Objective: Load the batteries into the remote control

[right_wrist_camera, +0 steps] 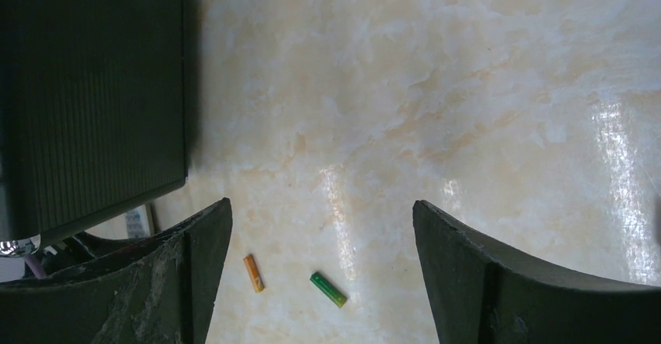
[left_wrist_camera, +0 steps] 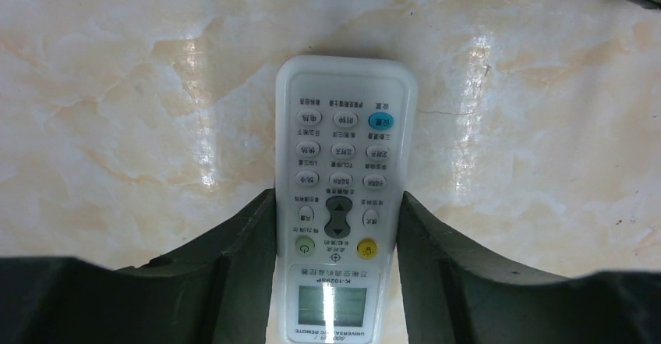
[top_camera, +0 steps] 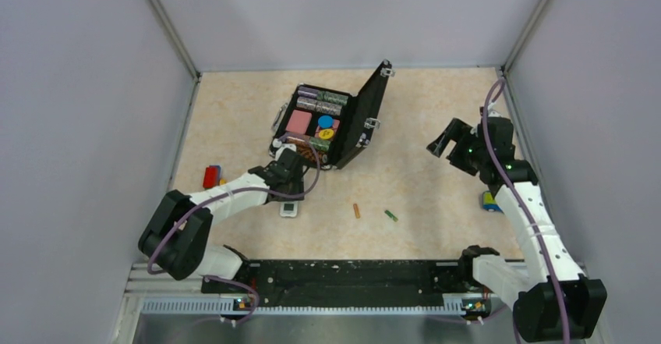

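The white remote control (left_wrist_camera: 343,125) lies keys up on the marble-patterned table, and it also shows in the top view (top_camera: 289,209). My left gripper (left_wrist_camera: 337,200) is shut on it, with both dark fingers pressed against its long sides near the display end; in the top view the left gripper (top_camera: 288,192) sits just in front of the black case. The orange-brown battery (top_camera: 357,211) and the green battery (top_camera: 390,215) lie loose on the table to the right of the remote. My right gripper (top_camera: 446,143) is open, empty and raised. The right wrist view looks between its jaws (right_wrist_camera: 321,203) down at the orange-brown battery (right_wrist_camera: 253,273) and the green battery (right_wrist_camera: 328,289).
An open black hinged case (top_camera: 365,118) holding striped chip rolls and coloured pieces stands behind the left gripper; its lid shows in the right wrist view (right_wrist_camera: 93,86). A small multicoloured block toy (top_camera: 212,176) lies at the left. A small blue and yellow object (top_camera: 489,201) lies by the right arm.
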### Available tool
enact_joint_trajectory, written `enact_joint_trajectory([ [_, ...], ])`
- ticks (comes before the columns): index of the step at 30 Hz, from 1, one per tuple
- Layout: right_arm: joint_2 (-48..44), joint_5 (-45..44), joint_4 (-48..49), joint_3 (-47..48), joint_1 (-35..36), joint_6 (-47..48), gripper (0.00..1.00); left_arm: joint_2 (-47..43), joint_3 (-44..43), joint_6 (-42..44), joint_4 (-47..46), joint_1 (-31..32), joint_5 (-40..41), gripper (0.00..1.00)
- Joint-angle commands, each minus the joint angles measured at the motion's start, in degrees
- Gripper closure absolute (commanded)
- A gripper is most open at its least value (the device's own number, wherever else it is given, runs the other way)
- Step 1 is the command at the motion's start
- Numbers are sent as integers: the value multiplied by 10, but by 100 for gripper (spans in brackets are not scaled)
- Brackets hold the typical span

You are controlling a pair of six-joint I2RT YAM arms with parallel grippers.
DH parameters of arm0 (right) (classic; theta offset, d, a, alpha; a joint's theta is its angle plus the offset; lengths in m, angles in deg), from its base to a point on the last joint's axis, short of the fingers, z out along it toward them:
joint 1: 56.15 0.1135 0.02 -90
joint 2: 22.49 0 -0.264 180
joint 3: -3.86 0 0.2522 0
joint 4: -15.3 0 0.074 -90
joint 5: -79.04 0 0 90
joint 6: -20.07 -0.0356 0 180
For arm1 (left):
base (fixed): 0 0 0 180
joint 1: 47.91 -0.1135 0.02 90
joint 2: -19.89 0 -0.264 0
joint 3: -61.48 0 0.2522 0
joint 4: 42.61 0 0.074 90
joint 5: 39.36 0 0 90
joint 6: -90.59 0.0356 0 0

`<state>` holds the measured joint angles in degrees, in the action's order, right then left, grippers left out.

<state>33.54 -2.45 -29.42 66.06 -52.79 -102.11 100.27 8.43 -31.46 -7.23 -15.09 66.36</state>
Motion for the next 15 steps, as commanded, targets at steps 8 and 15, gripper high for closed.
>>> enact_joint_trajectory([
  [8, -48, 168, -56, 72, 0, 30, 16, -159, -70, 89, 10, 6, -156, 100],
  [15, -81, 332, 5, 116, 58, -55, 16, -261, -126, 123, -9, 7, -379, 100],
])
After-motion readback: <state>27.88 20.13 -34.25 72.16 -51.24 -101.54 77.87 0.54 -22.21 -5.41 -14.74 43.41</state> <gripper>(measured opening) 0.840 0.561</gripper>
